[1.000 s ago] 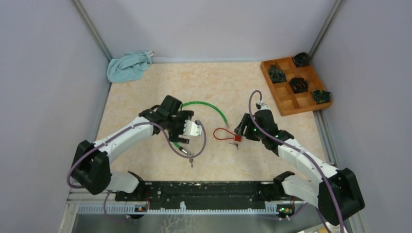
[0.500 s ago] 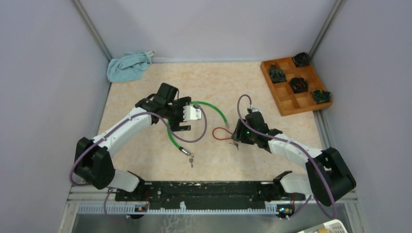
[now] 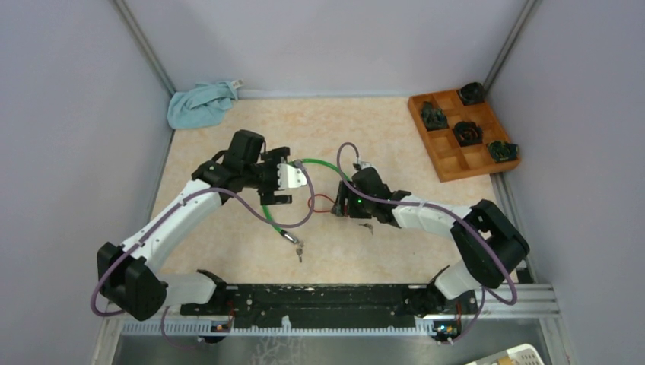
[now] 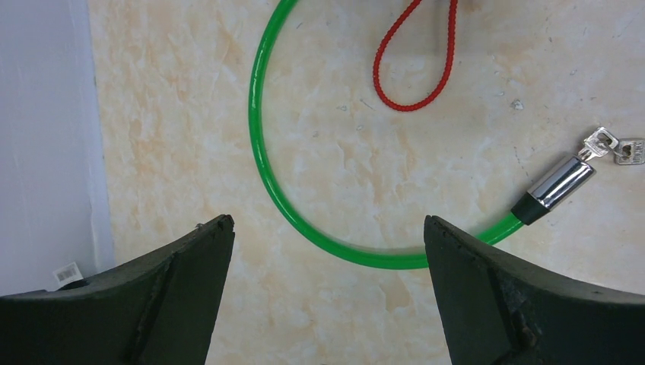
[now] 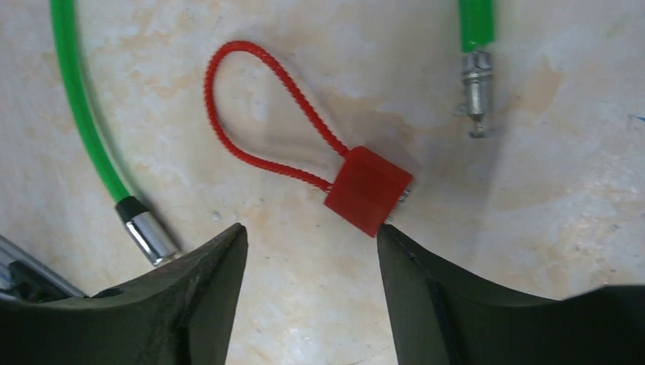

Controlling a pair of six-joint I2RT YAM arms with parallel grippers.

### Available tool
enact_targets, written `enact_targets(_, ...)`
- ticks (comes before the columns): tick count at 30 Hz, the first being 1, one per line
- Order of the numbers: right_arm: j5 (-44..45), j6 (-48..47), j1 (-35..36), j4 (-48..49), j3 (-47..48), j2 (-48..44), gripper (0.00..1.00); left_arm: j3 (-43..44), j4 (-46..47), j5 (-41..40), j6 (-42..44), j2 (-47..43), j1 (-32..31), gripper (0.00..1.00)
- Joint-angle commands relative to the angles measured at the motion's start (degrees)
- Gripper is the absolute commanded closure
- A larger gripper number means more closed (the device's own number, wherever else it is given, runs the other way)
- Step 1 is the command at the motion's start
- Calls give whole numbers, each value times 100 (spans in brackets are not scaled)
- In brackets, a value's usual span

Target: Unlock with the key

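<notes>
Fingers (image 4: 182, 289) empty; left gripper (image 4: 327, 220) wide; right gripper (image 5: 310, 228) half-open, shifted left over red lock (image 5: 369, 190)

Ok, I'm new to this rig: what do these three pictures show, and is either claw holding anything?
Two robot arms are bolted at the near edge of a table. The wide picture looks down from above and behind; the other two come from wrist cameras, each showing its own dark fingers. On the table lie a green cable with keys at one metal end, a red lock with a loop, a blue cloth and a wooden tray. The left gripper hangs open above the green cable; the right gripper is open near the red lock. Neither holds anything.
</notes>
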Motion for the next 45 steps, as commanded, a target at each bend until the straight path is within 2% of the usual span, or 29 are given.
enact_targets(1,-81,-202,143,-11,494,-194,33,-118,-84,163,-179,-247,25,1)
enact_targets(3,27,-386,143,-154,431,-631,29,-133,28,143,-187,-368,28,1)
enact_targets(6,367,-664,116,-618,291,-1201,31,-124,327,92,-195,-586,21,1)
enact_targets(10,957,-872,100,-1272,-17,-1694,46,-59,525,109,-264,-711,21,2)
enact_targets(14,1128,-882,93,-1599,-313,-1879,53,297,475,156,-537,-596,22,2)
enact_targets(17,1202,-909,96,-1636,-490,-1825,58,575,464,83,-766,-493,27,1)
enact_targets(21,1284,-1020,90,-1544,-592,-1594,59,811,435,3,-958,-416,28,1)
enact_targets(45,1251,-1855,90,-1032,-333,-698,66,701,514,-120,-893,-382,20,1)
